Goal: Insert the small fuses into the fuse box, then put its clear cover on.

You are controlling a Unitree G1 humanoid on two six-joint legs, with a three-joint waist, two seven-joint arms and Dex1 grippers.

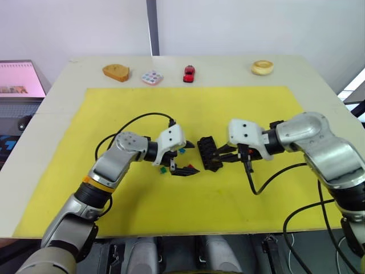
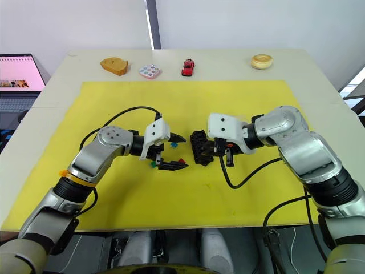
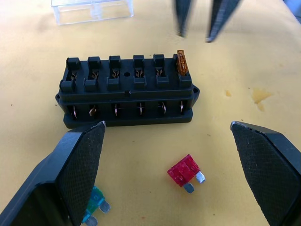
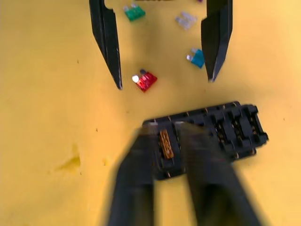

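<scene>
The right pincer [image 4: 171, 141] hangs narrowly parted over the amber fuse [image 3: 182, 63], which stands in an end slot of the fuse box [image 3: 127, 92]. The left pincer [image 3: 167, 155] gapes wide, empty, facing the box. The red fuse [image 3: 186, 170] and teal fuse [image 3: 95, 202] lie between its fingers; the clear cover [image 3: 91, 9] sits beyond.

Both arms are silver-grey metal with rounded joint housings; the left forearm carries an orange-yellow band. Each ends in a white wrist block ahead of a black two-fingered tool: left tool [image 1: 183, 160], right tool [image 1: 223, 154]. Black cables loop behind each tool. Finger pads [image 3: 87, 160] are finely textured black.
</scene>
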